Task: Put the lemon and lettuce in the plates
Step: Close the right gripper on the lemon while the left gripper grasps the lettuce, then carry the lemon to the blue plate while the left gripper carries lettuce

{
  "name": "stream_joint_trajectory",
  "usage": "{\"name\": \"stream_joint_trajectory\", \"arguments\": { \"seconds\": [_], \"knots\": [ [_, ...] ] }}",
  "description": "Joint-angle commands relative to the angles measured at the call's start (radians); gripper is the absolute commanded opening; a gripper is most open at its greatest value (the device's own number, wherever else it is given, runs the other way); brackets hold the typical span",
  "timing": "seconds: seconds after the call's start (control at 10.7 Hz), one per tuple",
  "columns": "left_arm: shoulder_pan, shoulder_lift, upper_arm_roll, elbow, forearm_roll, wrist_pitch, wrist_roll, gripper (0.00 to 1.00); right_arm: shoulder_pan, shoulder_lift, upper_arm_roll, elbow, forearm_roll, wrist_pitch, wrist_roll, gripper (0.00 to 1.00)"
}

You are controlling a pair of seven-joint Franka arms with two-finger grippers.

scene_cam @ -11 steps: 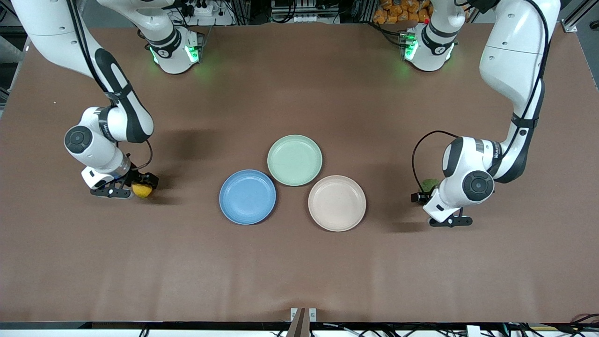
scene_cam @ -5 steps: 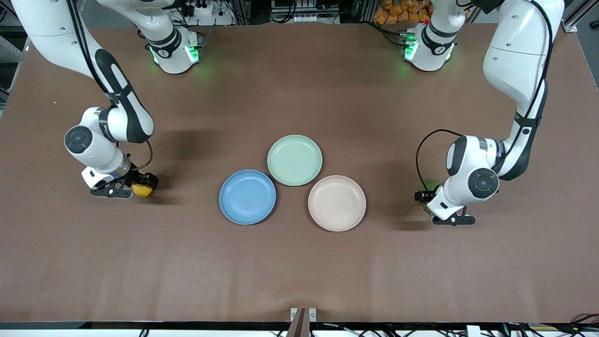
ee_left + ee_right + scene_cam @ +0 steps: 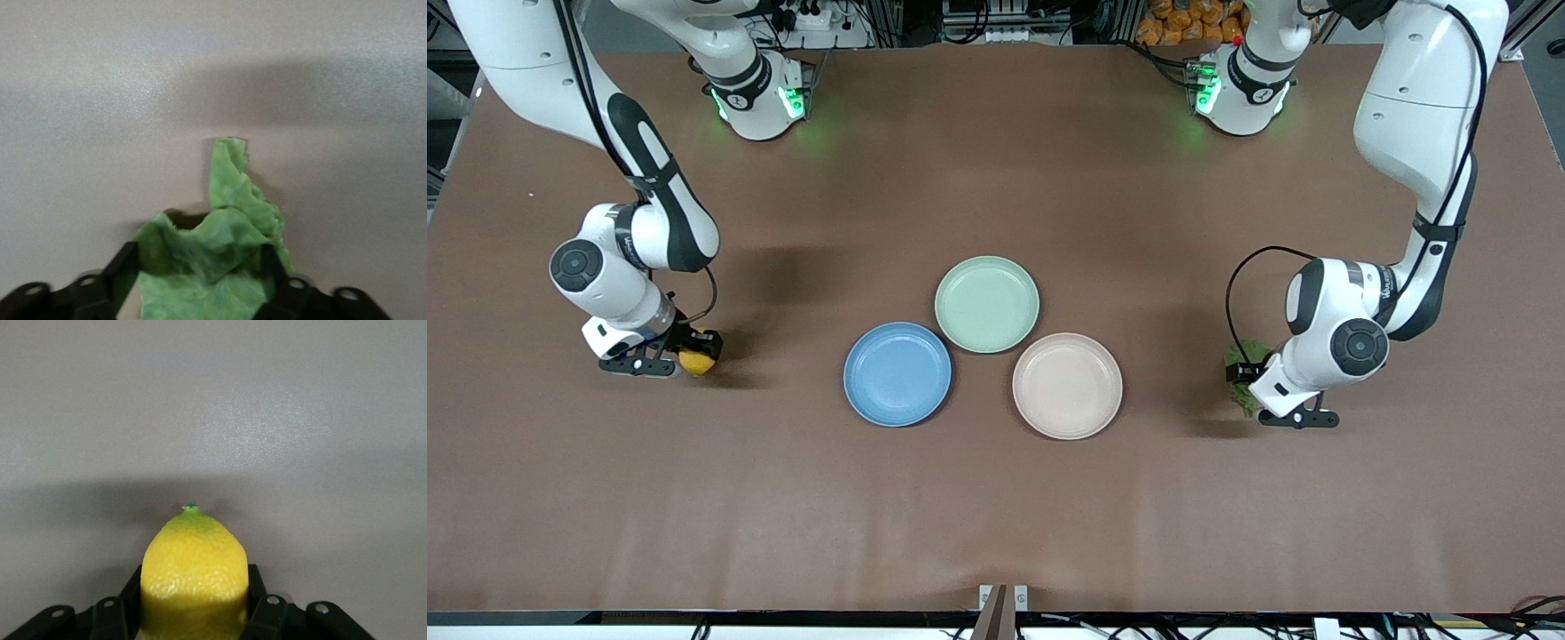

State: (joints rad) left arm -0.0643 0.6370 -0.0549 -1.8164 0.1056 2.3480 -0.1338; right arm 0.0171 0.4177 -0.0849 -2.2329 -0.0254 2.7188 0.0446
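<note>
Two grasps at the table's ends: right gripper [image 3: 691,354] is clamped on the lemon [image 3: 696,360], stem end pointing away from the wrist; blue plate [image 3: 897,374] lies toward centre. Left gripper [image 3: 1242,388] straddles the lettuce [image 3: 217,250], jaws part-closed, grip unclear; cream plate [image 3: 1067,386] is nearest.

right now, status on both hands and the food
Right hand shut on lemon. Left hand around lettuce, closing. Blue plate, cream plate bare, nothing blocking.

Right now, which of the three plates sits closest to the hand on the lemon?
The blue plate. It lies toward the right arm's end of the table, where the right hand grips the lemon; the mint-green plate and cream plate sit farther off.
</note>
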Motion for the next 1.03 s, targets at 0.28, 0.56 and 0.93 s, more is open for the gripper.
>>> {"name": "stream_joint_trajectory", "arguments": {
  "seconds": [0.28, 0.56, 0.93],
  "knots": [
    [0.008, 0.004, -0.008, -0.04, 0.009, 0.082, 0.006, 0.0, -0.009, -0.026, 0.047, 0.116, -0.005, -0.227, 0.015, 0.22],
    [0.006, -0.023, -0.008, -0.038, 0.011, 0.082, 0.006, 0.0, -0.009, -0.027, 0.088, 0.148, -0.005, -0.237, 0.027, 0.16],
    [0.009, -0.092, -0.01, -0.026, 0.009, 0.079, 0.012, 0.0, -0.008, -0.022, 0.198, 0.203, -0.005, -0.237, 0.214, 0.16]
  ]
}}
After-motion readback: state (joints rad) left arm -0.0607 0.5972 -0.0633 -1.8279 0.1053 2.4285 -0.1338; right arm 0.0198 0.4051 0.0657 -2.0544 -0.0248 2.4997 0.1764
